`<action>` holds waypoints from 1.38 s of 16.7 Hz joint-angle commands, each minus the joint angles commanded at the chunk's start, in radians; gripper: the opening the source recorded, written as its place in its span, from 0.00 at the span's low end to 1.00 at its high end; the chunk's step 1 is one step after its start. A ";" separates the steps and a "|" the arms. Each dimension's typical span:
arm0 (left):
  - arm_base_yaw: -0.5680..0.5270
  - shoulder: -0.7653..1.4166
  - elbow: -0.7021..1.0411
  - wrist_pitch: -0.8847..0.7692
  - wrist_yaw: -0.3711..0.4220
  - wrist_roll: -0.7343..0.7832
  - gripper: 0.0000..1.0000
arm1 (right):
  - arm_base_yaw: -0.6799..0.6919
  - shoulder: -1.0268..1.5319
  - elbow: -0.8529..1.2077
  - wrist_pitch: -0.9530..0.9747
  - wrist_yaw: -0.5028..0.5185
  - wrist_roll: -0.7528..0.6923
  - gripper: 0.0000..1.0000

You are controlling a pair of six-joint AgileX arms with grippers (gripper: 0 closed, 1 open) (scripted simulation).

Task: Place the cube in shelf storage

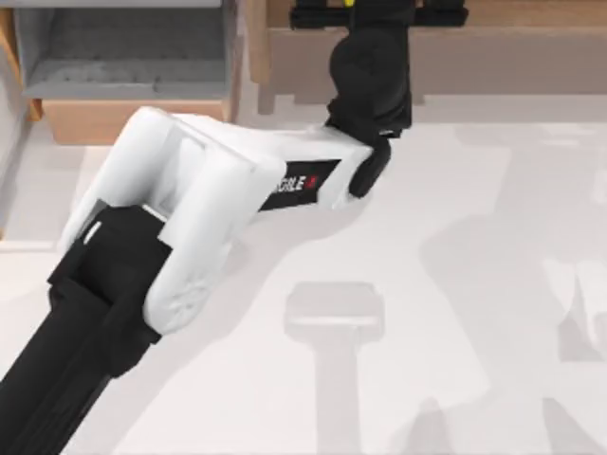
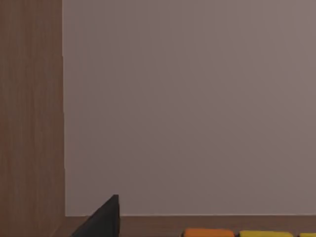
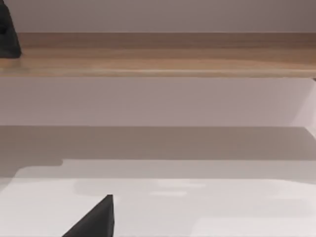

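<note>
Tool of the left arm [image 1: 379,14] reaches over the far edge of the surface [image 1: 455,284] into the brown shelf storage [image 1: 512,47] in the top view; whether it grips or has let go cannot be told. From the left wrist, the cube [image 2: 247,232] shows orange and yellow tiles low in frame, above a shelf board, beside a wooden side wall [image 2: 29,113]. From the right wrist, a shelf board [image 3: 158,54] runs ahead; that arm looks idle. Judged rigid, light, smooth-faced: hold it by opposite flat sides.
</note>
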State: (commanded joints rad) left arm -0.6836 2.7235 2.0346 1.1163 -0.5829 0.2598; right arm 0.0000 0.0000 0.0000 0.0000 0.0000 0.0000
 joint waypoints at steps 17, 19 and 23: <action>0.195 -0.614 -0.265 0.156 0.513 0.746 1.00 | 0.000 0.000 0.000 0.000 0.000 0.000 1.00; 0.333 -0.714 -0.344 0.176 0.609 0.881 1.00 | 0.000 0.000 0.000 0.000 0.000 0.000 1.00; 0.652 -0.862 -0.556 0.222 0.800 1.110 1.00 | 0.000 0.000 0.000 0.000 0.000 0.000 1.00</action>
State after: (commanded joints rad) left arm -0.0312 1.8615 1.4785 1.3378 0.2171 1.3698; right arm 0.0000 0.0000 0.0000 0.0000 0.0000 0.0000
